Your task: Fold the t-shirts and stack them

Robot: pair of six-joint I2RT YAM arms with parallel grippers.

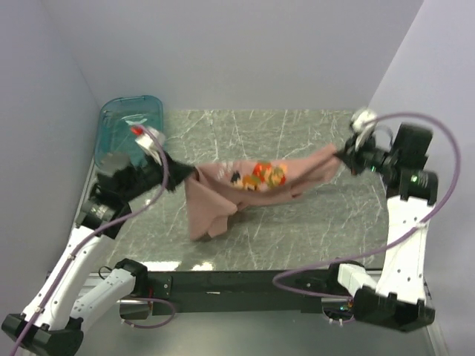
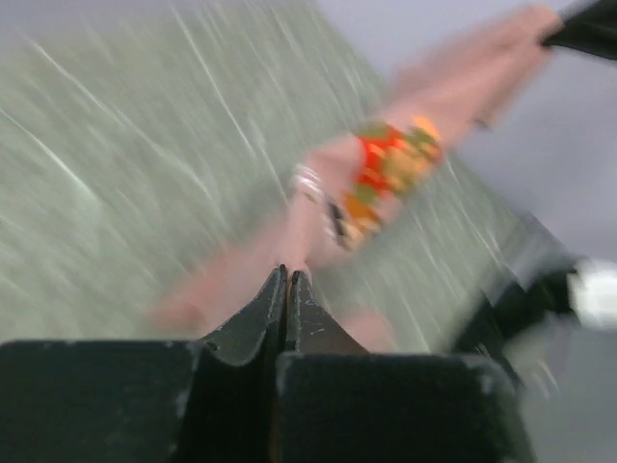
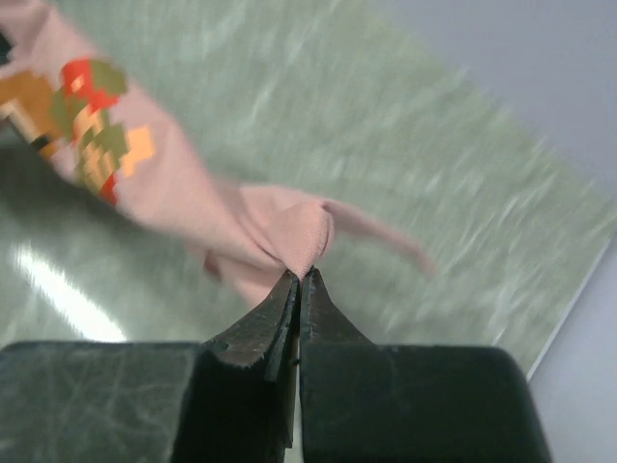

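Note:
A dusty-pink t-shirt [image 1: 252, 182] with a red, orange and green pixel print [image 1: 266, 176] hangs stretched in the air between both arms, above the marbled table [image 1: 297, 237]. My left gripper [image 1: 180, 174] is shut on its left end, where a bunch of cloth droops toward the table. My right gripper [image 1: 343, 156] is shut on the right end. In the left wrist view the t-shirt [image 2: 386, 174] runs away from the shut gripper [image 2: 287, 275], blurred. In the right wrist view the gripper [image 3: 301, 275] pinches a fold of the t-shirt [image 3: 289, 231].
A translucent teal plastic bin [image 1: 128, 126] stands at the back left corner, behind the left arm. Grey walls close in the table at the back and both sides. A black rail [image 1: 245, 282] runs along the near edge between the arm bases.

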